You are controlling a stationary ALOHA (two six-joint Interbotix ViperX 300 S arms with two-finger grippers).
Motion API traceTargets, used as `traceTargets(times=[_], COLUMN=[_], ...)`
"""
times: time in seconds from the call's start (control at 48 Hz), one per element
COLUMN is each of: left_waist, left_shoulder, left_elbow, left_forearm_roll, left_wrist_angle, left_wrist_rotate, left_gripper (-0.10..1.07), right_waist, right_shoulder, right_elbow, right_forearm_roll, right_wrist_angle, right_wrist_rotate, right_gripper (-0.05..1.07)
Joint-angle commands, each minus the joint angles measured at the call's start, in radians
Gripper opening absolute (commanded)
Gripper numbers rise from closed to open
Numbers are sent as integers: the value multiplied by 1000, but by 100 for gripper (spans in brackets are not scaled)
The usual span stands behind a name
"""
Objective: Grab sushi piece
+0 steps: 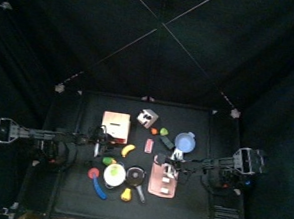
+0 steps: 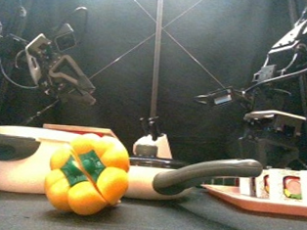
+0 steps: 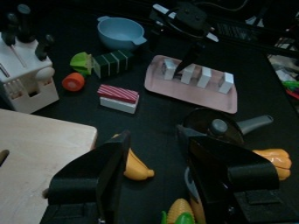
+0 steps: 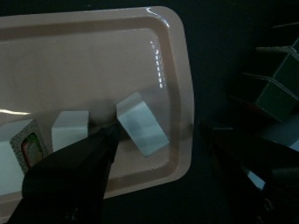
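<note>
A pink tray [image 4: 70, 61] holds several white sushi pieces standing in a row. The nearest piece [image 4: 140, 124] lies just beyond my right gripper [image 4: 158, 179], whose jaws stand open above the tray's edge. The tray also shows in the left wrist view [image 3: 163, 80], in the top view [image 1: 164, 187] and at the right of the front view [image 2: 230, 194]. A loose red-and-white sushi piece [image 3: 118, 97] lies on the table beside the tray. My left gripper [image 3: 158, 179] is open and empty, apart from the tray, between the cutting board and the pan.
A wooden cutting board [image 3: 35, 144], a white knife block [image 3: 24, 63], a blue bowl [image 3: 121, 32] and a dark pan [image 3: 233, 131] surround the tray. In the front view a yellow pepper [image 2: 87, 174] and a white pot [image 2: 29, 156] stand near the table's front edge.
</note>
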State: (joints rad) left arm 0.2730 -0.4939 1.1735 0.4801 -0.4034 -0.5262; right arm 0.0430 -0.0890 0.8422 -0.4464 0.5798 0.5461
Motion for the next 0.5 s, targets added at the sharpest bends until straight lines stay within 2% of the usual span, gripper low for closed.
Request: traceTargets(times=[0.0, 0.271, 0.479], left_waist=[5, 8, 8], left_shoulder=[-2, -2, -2], left_elbow=[-9, -6, -3], left_forearm_roll=[-2, -2, -2], left_wrist_angle=[-5, -3, -3], left_wrist_rotate=[2, 0, 0], left_gripper=[84, 84, 84], right_waist=[2, -5, -5], right_shoulder=[-12, -12, -25], right_elbow=[-17, -20, -35], right_forearm_roll=[-5, -15, -14], right_wrist_angle=[-3, -3, 3], right_wrist_rotate=[2, 3, 3], right_gripper=[96, 67, 63])
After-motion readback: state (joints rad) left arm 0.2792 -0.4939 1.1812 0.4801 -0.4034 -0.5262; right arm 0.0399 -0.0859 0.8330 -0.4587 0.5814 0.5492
